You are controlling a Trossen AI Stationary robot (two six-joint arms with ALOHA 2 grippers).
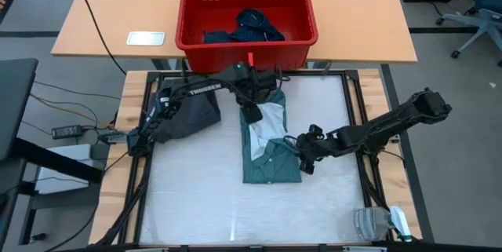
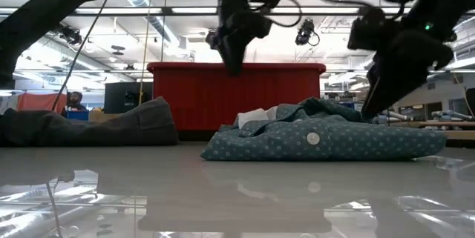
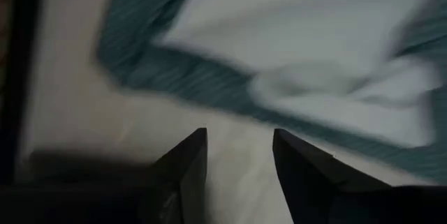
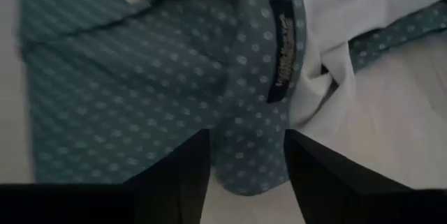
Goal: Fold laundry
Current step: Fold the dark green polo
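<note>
The teal-green dotted shirt (image 1: 271,154) lies folded on the white table top, its white inside (image 1: 267,122) showing at the far end and a dark neck label (image 4: 281,39) facing up. My left gripper (image 1: 251,113) hangs open above the shirt's far left corner, clear of the cloth (image 2: 231,64); only bare table shows between its fingers (image 3: 239,154). My right gripper (image 1: 304,158) stands open, slanting down over the shirt's right edge (image 4: 246,161). A charcoal grey piece (image 1: 188,115) lies heaped at the table's left.
A red plastic basket (image 1: 249,12) stands on the wooden table beyond the far edge, with navy dotted cloth (image 1: 252,24) inside. A small white box (image 1: 146,38) lies left of it. A clear object (image 1: 380,224) sits at the near right corner. The near half of the table top is bare.
</note>
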